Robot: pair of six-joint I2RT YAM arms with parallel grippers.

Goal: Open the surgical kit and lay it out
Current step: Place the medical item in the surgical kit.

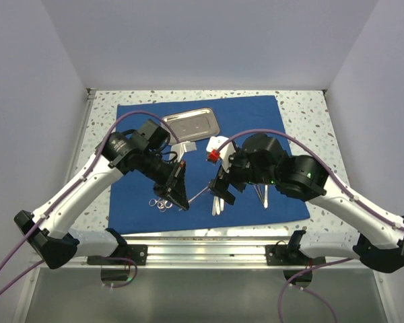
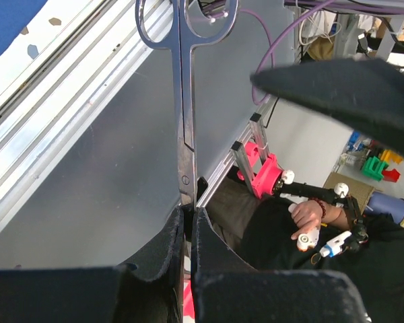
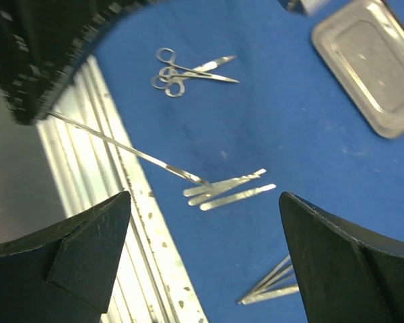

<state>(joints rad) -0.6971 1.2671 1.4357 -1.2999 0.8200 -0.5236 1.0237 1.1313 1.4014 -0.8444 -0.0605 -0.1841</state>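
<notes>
Left arm [image 1: 74, 192]: white shell links with black joints.
Right arm [image 1: 353, 202]: white shell links, bulky round black joints, a small green light [image 1: 308, 175].
Cables: one purple cable [image 1: 131, 116] looping along each arm and trailing past the bases.
Bases: black angular base blocks [image 1: 44, 243].
Left gripper [image 2: 188, 214]: matte black, padded fingers.
Right gripper [image 3: 203, 195]: black, wedge-shaped, faceted fingers.

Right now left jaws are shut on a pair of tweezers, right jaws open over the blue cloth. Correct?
One thing is off: the left jaws are shut on a ring-handled instrument, scissors or forceps, not tweezers. The left wrist view shows both finger rings. The right jaws are open over the blue cloth, as you said.
</notes>
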